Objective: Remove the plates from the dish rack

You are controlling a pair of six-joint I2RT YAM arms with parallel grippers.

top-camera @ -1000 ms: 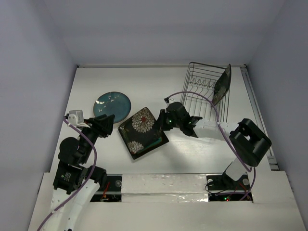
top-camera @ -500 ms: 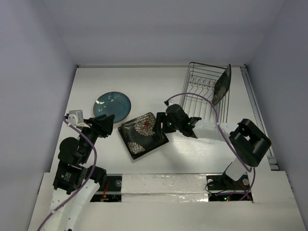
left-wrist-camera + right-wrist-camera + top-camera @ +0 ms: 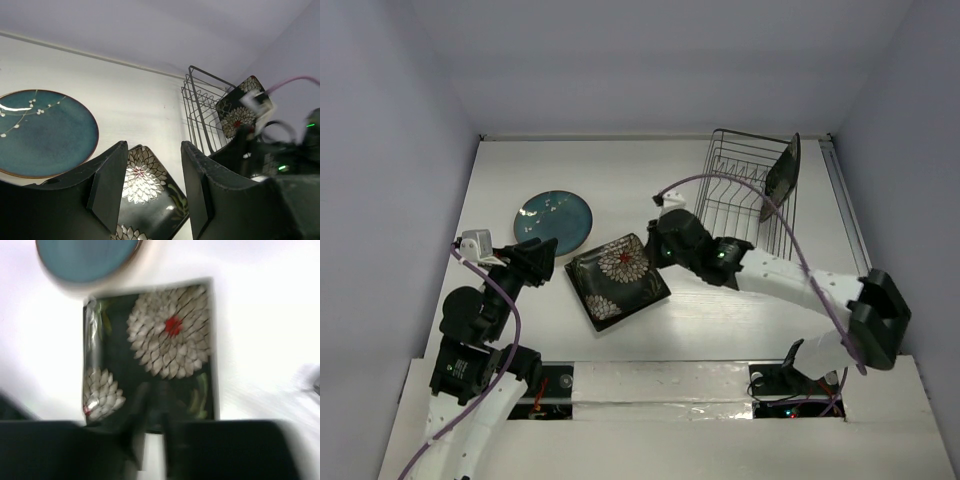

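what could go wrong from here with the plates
The right gripper is at the edge of the square black plate on the table. If a finger catches the rim as it moves, that plate may slide into the round teal plate close beside it. The last plate leans in the far right corner of the dish rack; lifting it may snag the wires.

White table (image 3: 620, 170), pale walls (image 3: 650, 60), silvery strip (image 3: 660, 378) along near edge

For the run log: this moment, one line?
table: teal plate, black plate | rack: last plate | right hand: over black plate
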